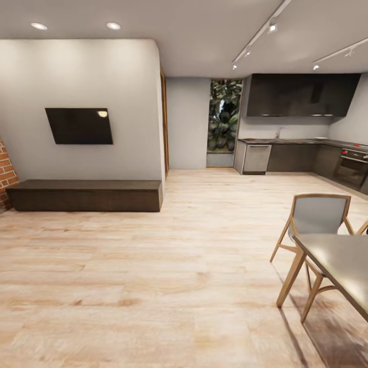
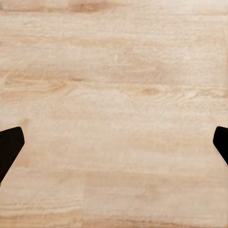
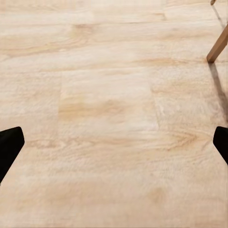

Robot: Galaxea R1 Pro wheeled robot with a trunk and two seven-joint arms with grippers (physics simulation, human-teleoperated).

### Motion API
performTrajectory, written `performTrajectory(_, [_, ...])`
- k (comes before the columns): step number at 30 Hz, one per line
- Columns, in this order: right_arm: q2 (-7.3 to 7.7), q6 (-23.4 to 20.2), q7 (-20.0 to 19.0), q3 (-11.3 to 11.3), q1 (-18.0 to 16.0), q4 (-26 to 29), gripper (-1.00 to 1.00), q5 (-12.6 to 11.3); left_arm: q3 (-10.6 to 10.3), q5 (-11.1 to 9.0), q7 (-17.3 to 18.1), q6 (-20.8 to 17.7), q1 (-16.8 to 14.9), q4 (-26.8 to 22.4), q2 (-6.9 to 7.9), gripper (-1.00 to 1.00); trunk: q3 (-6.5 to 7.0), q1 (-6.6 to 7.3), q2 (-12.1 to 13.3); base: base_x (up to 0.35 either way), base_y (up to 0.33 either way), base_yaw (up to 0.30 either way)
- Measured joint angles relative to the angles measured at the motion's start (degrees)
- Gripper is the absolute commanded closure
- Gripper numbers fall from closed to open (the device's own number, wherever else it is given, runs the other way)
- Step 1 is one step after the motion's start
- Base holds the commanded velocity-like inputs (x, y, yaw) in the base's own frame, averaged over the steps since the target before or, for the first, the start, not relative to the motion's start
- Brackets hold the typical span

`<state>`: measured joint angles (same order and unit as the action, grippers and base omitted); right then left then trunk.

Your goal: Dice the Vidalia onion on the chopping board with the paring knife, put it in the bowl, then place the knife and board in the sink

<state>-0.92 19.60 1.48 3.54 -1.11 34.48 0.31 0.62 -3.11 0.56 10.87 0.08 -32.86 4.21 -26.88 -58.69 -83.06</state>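
Note:
The kitchen [image 1: 301, 133] lies far off at the back right, with dark wall cabinets, a grey countertop [image 1: 286, 141] and a faint tap [image 1: 278, 134] on it. The onion, sink basin, chopping board, paring knife and bowl are too far away to make out. My left gripper [image 2: 114, 147] is open over the pale wood floor, its dark fingertips [image 2: 9, 147] wide apart with nothing between them. My right gripper [image 3: 114, 147] is also open above the floor, its fingertips [image 3: 9, 147] spread and empty.
A dining table [image 1: 342, 266] and a wooden chair [image 1: 314, 225] stand close at the right; a chair leg [image 3: 218, 45] shows near my right gripper. A low dark bench [image 1: 84, 195] runs under a wall TV [image 1: 79, 125] at left. An oven [image 1: 352, 166] is at far right.

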Motion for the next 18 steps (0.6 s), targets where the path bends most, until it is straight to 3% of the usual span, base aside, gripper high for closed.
performTrajectory(18, [0.05, 0.0, 0.0, -0.1, 0.0, 0.0, -1.0, 0.0, 0.0, 0.0, 0.0, 0.0, 0.0, 0.0, 0.0, -1.0, 0.0, 0.0, 0.0, 0.345, 0.0, 0.0])
